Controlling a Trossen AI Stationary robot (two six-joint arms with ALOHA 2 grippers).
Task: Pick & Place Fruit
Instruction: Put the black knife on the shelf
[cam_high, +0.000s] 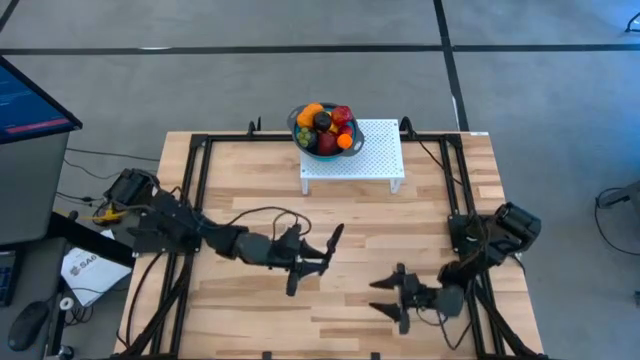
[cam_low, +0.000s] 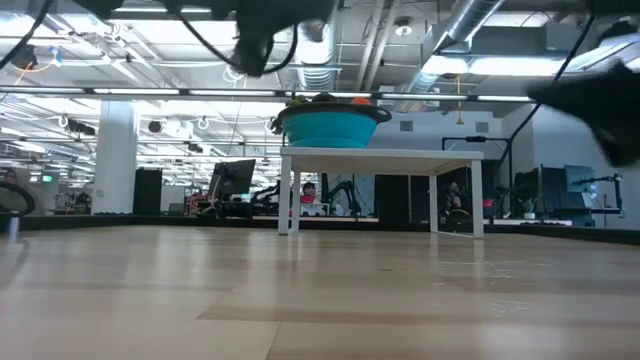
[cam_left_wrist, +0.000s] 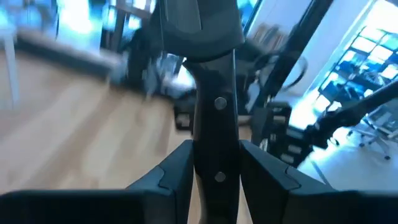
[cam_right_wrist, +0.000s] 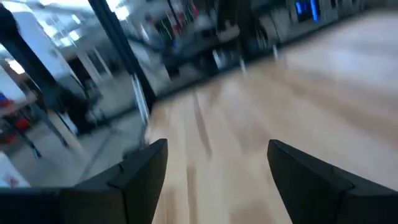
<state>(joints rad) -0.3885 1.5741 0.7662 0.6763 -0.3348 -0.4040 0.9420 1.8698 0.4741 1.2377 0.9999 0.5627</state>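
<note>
High view: the small rounded toy fruit (cam_high: 324, 128), red, orange, yellow and dark pieces, is heaped in the round blue bowl (cam_high: 303, 137), which sits on the left end of a small white perforated stand (cam_high: 372, 152) at the far middle of the light wooden table (cam_high: 250, 180). The left gripper (cam_high: 312, 262) lies over the middle of the table, well apart from the bowl, its fingers (cam_left_wrist: 173, 171) pressed against the two sides of the handle of a slim black knife (cam_high: 334, 241), whose dark length points up and away toward the stand. In the left wrist view the knife (cam_left_wrist: 214, 93) runs straight out between the two dark fingers, touching both. The right gripper (cam_high: 389, 298) hangs over the near right part of the table, fingers spread wide with nothing between them; the right wrist view shows bare wood in the gap between its fingers (cam_right_wrist: 142, 165). In the low view the blue bowl (cam_low: 330, 125) stands on the white stand (cam_low: 380, 158) with bits of fruit (cam_low: 362, 101) showing above its rim.
</note>
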